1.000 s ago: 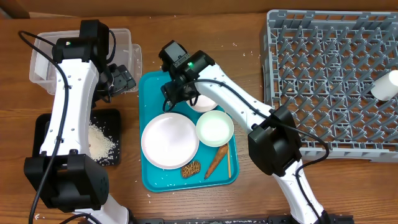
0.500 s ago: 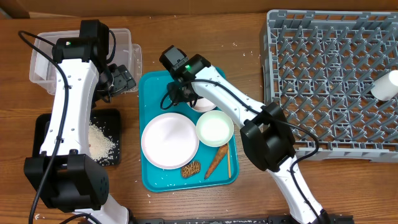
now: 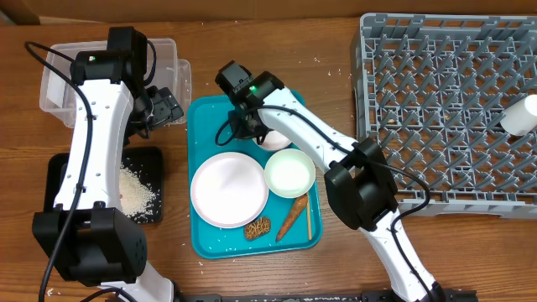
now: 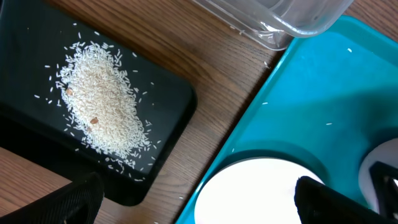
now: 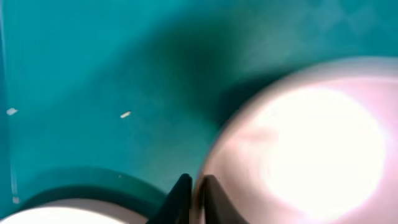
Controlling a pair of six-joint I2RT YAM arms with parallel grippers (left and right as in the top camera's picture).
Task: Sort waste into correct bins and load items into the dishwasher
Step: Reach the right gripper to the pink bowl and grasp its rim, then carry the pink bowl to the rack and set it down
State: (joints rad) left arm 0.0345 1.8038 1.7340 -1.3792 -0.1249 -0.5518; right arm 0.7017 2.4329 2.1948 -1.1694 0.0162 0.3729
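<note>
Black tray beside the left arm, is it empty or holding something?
Not empty: a pile of white rice lies on the black tray.

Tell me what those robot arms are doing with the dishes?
They are clearing up a meal. The right gripper is low over the teal tray, its fingers close together at the rim of a small white bowl. The left gripper hangs open and empty beside the clear bin. The dish rack holds one white item.

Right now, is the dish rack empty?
No, a white cup lies at the right edge of the rack.
</note>
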